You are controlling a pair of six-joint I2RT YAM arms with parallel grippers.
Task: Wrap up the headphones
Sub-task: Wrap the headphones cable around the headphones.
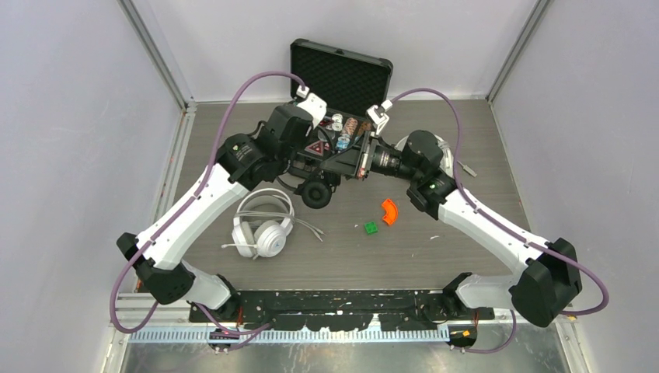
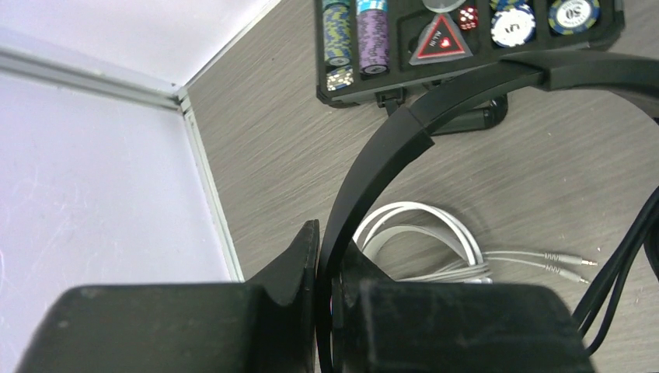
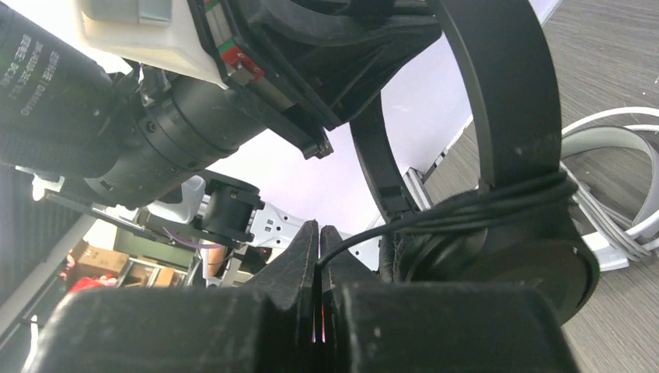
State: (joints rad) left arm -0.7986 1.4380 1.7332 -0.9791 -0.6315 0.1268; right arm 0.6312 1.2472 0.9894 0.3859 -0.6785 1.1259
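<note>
The black headphones (image 1: 316,193) hang above the table between my two grippers. In the left wrist view my left gripper (image 2: 320,233) is shut on their black headband (image 2: 404,132). My right gripper (image 3: 319,229) is shut on the thin black cable (image 3: 404,221), and several turns of it lie wound round the headband just above the ear cup (image 3: 536,272). A white pair of headphones (image 1: 263,229) lies on the table under the left arm, its white cable (image 2: 435,233) wound round it. A coiled white cable (image 1: 444,148) is partly hidden behind the right arm.
An open black case (image 1: 342,78) with poker chips (image 2: 373,31) stands at the back, close behind the grippers. A green block (image 1: 371,228) and an orange curved piece (image 1: 388,211) lie mid-table. Grey walls close in the left, right and back.
</note>
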